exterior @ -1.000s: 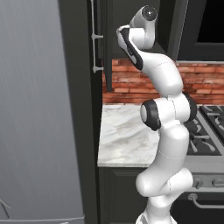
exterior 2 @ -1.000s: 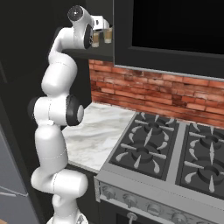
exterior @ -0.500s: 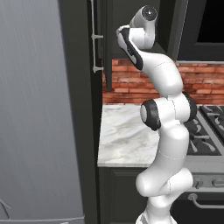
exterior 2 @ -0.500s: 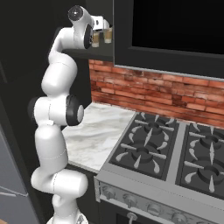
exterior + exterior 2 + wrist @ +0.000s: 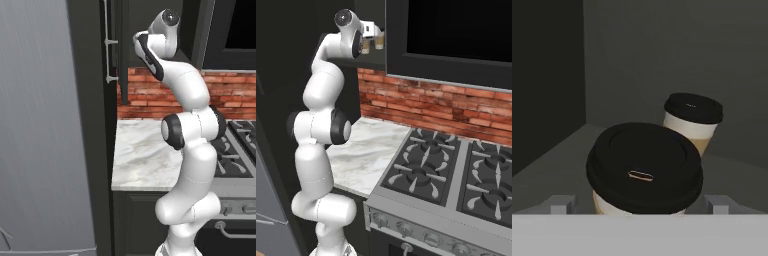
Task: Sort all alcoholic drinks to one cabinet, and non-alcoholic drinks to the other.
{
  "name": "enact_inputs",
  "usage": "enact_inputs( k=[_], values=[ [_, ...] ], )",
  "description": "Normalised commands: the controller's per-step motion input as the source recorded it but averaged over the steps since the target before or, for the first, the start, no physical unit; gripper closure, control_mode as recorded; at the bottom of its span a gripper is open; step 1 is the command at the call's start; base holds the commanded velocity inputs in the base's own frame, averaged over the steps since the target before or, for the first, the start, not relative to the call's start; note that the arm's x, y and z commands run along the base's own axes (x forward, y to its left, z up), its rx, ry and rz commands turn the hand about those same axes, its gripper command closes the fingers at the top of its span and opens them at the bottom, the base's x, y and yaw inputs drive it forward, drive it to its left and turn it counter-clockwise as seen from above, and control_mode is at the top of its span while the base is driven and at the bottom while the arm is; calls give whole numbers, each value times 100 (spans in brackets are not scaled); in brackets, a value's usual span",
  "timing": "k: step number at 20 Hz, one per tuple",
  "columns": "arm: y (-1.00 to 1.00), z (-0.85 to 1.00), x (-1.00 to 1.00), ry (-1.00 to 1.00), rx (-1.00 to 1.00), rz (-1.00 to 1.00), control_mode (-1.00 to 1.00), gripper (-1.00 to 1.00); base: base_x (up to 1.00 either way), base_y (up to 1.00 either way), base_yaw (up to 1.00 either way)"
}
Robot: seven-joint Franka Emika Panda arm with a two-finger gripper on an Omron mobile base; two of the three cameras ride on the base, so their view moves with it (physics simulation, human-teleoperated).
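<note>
Two tan paper coffee cups with dark lids are seen standing upright inside the upper cabinet [image 5: 552, 75], so their long axes run straight up from the cabinet floor. The near cup [image 5: 643, 170] is placed close to the front edge of that floor, its lid turned up toward the hand camera, and a small oval sip slot can be made out on the lid. The far cup [image 5: 692, 125] is set behind it and a bit to the right in the hand view, nearer the back wall; whether the two are touching can't be told. No brand, label or writing can be read on either cup, just plain tan sides with a paler band under each lid.

The gripper [image 5: 641, 204] is positioned around the near cup, with one grey fingertip [image 5: 559, 204] shown on each side of it. The fingers are spread wide, and a gap is visible between each tip and the cup wall, so nothing is being gripped.

In the right base view both cups [image 5: 372, 42] are spotted as small tan shapes just past the hand, up at cabinet height beside the dark microwave [image 5: 456, 35]. Below, the marble countertop [image 5: 363, 150] and the gas stove [image 5: 456, 175] are seen, backed by red brick [image 5: 421, 100].
</note>
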Motion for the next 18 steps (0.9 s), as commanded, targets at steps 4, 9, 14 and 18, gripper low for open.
enact_inputs(
  k=[4, 9, 14, 18],
  values=[
    [0, -3, 0, 0, 2, -1, -100, -100, 0, 0, 0],
    [-5, 0, -7, 0, 3, -3, -100, -100, 0, 0, 0],
    [-5, 6, -21, 0, 1, -3, -100, -100, 0, 0, 0],
    [0, 1, -38, 0, 0, -1, -100, -100, 0, 0, 0]
  ],
)
